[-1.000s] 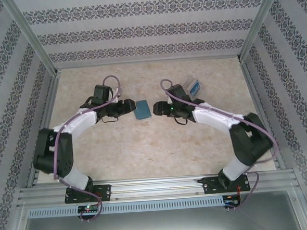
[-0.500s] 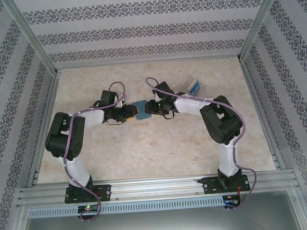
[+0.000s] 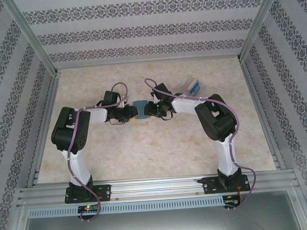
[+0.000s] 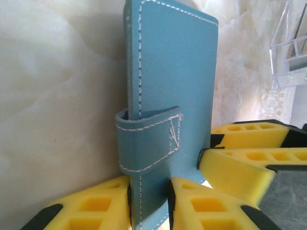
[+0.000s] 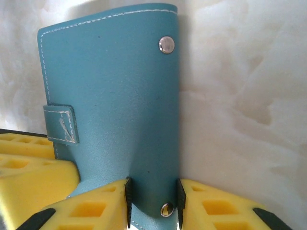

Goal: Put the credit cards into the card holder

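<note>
The teal-blue card holder [image 3: 140, 108] is folded shut mid-table, between the two grippers. My left gripper [image 3: 132, 112] is closing on its left edge, and in the left wrist view the yellow pads [image 4: 96, 206] stand apart around the leather just below the strap [image 4: 146, 143]. My right gripper [image 3: 149, 110] is part open around the opposite edge; the right wrist view has its jaws on either side of the lower snap [image 5: 166, 209]. A blue-and-white credit card [image 3: 193, 85] stands in a clear stand at the back right.
The clear plastic stand [image 4: 290, 52] is just beyond the card holder, to the right in the left wrist view. Patterned walls and metal posts [image 3: 34, 39] enclose the marbled table [image 3: 145, 152]. Open tabletop lies in front of the grippers.
Both arms have swung inward to the card holder. Both sets of jaws have narrowed from wide open down onto its opposite edges.
</note>
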Controlling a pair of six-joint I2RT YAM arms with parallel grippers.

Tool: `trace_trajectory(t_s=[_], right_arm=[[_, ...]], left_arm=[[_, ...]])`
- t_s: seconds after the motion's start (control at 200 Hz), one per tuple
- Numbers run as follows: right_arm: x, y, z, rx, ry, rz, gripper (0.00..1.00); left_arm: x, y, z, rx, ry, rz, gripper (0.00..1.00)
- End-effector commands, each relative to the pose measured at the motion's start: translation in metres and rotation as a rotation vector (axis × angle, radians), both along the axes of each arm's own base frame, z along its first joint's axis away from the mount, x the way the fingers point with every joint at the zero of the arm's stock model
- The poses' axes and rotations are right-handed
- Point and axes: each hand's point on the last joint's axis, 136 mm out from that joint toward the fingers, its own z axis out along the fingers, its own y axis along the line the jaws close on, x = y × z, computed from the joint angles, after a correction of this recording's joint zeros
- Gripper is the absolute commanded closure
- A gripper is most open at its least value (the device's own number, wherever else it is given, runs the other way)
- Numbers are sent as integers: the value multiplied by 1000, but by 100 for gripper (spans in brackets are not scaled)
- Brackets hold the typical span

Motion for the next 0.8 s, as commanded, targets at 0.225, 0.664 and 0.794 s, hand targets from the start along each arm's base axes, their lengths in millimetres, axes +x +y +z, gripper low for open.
trace_trajectory(t_s=[0.225,0.664,0.794], right_arm=[[-23,20,25,72,-40,41,58],[-61,-109,86,-180,-319,-185,37],[-70,-142,92,-240,-359,-264,35]], left_arm=[[-23,30,53,247,-101,-35,100],[-95,96,122,679,-188,5,100],[-108,76,123,784,-210,-41,100]])
